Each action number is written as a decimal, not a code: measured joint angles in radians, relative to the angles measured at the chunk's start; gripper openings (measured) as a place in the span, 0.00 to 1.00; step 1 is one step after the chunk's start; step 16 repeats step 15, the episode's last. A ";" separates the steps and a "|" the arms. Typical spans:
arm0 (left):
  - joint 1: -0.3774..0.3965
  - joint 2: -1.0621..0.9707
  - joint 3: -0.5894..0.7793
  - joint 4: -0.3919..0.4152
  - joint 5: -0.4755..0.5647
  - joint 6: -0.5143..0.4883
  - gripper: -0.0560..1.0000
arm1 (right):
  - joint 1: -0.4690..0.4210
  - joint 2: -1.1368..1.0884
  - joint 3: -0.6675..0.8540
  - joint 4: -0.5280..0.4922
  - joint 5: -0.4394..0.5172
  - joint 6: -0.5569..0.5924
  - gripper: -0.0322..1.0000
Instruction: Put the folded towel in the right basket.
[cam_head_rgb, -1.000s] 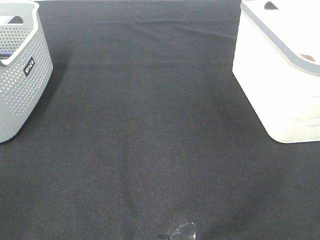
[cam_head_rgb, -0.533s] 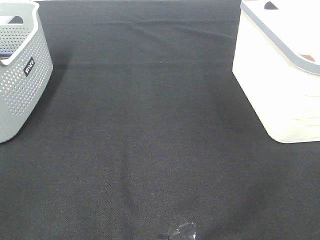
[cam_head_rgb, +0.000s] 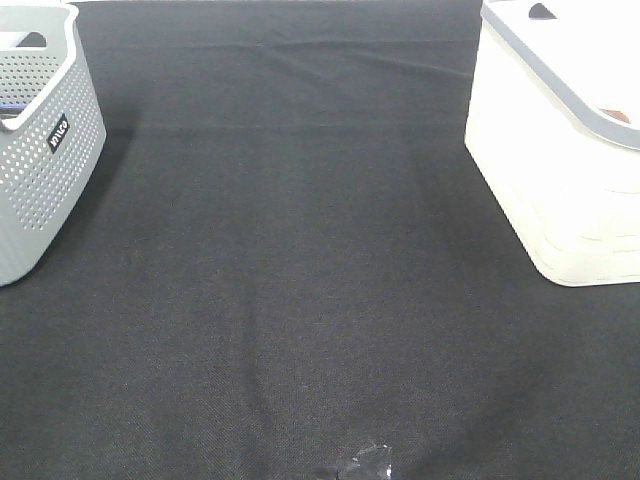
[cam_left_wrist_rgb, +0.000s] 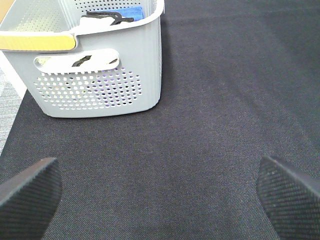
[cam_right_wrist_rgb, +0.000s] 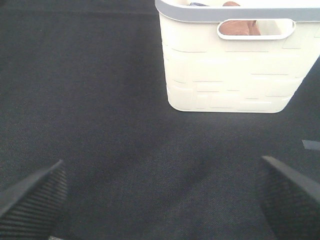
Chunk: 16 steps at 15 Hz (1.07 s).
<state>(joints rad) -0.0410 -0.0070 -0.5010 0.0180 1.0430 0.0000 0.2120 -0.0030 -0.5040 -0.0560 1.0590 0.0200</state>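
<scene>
The right basket (cam_head_rgb: 560, 150) is white with a grey rim and stands at the table's right edge. In the right wrist view it (cam_right_wrist_rgb: 230, 65) shows an orange-brown cloth (cam_right_wrist_rgb: 239, 26) through its handle hole; a sliver of that cloth (cam_head_rgb: 617, 116) shows in the high view. No towel lies on the black table cloth. My right gripper (cam_right_wrist_rgb: 160, 200) is open and empty, well short of the white basket. My left gripper (cam_left_wrist_rgb: 160, 195) is open and empty, facing the grey basket (cam_left_wrist_rgb: 100, 75). Neither gripper shows in the high view.
The grey perforated basket (cam_head_rgb: 40, 130) stands at the table's left edge and holds a blue cloth (cam_left_wrist_rgb: 127, 12) and white and dark items. A small shiny object (cam_head_rgb: 365, 465) lies at the front edge. A black cloth (cam_head_rgb: 300, 250) covers the table.
</scene>
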 joint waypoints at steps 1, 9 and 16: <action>0.000 0.000 0.000 0.000 0.000 0.000 0.99 | -0.009 0.000 0.000 0.000 0.000 -0.001 0.99; 0.000 0.000 0.000 0.000 0.000 0.000 0.99 | -0.243 0.000 0.000 0.001 0.000 -0.001 0.99; 0.000 0.000 0.000 0.000 0.000 0.000 0.99 | -0.243 0.000 0.000 0.001 0.000 -0.001 0.99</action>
